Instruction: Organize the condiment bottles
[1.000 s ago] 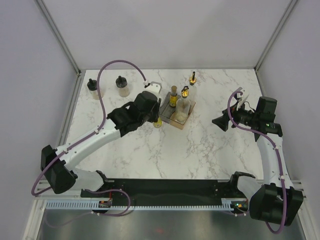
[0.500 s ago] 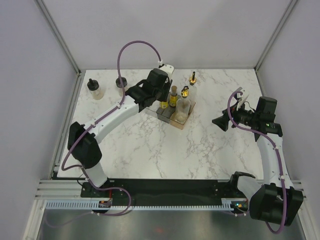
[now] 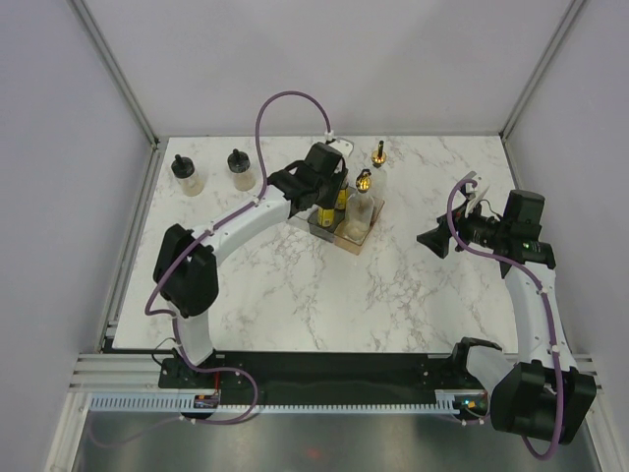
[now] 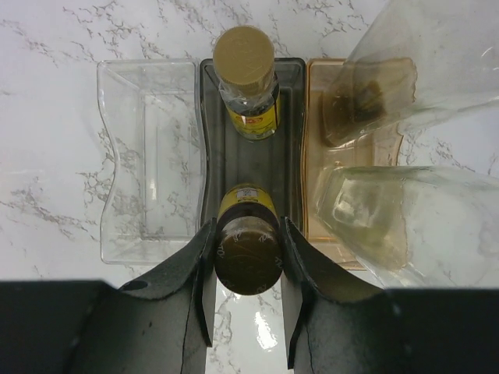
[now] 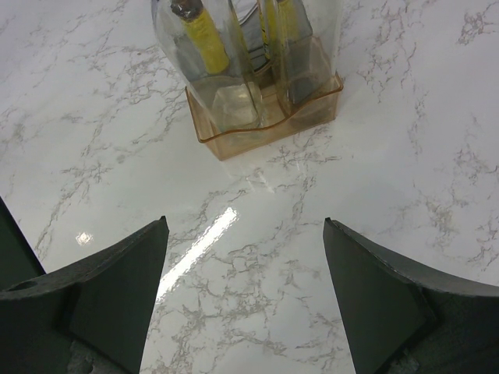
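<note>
Left pincer (image 4: 247,234) grips amber bottle (image 4: 247,261) at near end of grey compartment (image 4: 291,117)

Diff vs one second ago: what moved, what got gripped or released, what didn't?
The left gripper, shut on the tiny amber yellow-labelled bottle, carried it back and rightward, from beside the tray to over its grey middle compartment. Right gripper, open, and the two squat black-capped bottles stayed put.

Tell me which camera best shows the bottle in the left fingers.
Left wrist: the amber bottle sits clamped between the fingers over the grey compartment. Top external: the arm hides its top. Right wrist: cannot tell it apart.
</note>
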Controlling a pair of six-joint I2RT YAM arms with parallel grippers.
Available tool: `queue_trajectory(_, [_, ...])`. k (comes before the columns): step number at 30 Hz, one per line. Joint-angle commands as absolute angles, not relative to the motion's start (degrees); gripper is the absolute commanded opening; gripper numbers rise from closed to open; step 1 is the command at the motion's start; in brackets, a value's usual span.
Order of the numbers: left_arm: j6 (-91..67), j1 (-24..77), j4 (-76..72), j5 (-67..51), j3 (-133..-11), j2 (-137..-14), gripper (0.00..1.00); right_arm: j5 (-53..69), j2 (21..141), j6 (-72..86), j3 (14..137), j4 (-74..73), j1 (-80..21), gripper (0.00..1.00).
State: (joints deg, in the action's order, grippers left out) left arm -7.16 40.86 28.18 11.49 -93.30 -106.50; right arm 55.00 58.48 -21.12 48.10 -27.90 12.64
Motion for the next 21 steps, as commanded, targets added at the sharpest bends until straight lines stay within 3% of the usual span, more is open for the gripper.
queue_trajectory(1, [-6.5,40.52,23.91,10.55,-96.07,-106.26,0.02,55.9,58.18,-22.59,48.96,-27.42,12.66,0.9])
queue_trajectory(7, [-7.91,40.17,23.47,9.14,-94.57,-106.26,0.05,55.9,58.18,-22.68,48.96,-27.51,12.66,0.9])
queue_trajectory(17, [-9.49,39.64,23.03,7.65,-92.55,-105.82,0.37,55.72,58.18,-22.76,48.96,-27.6,12.66,0.9])
queue_trajectory(21, [-9.93,39.46,22.94,7.38,-92.02,-105.73,0.43,55.72,58.18,-22.85,49.04,-27.6,12.66,0.9])
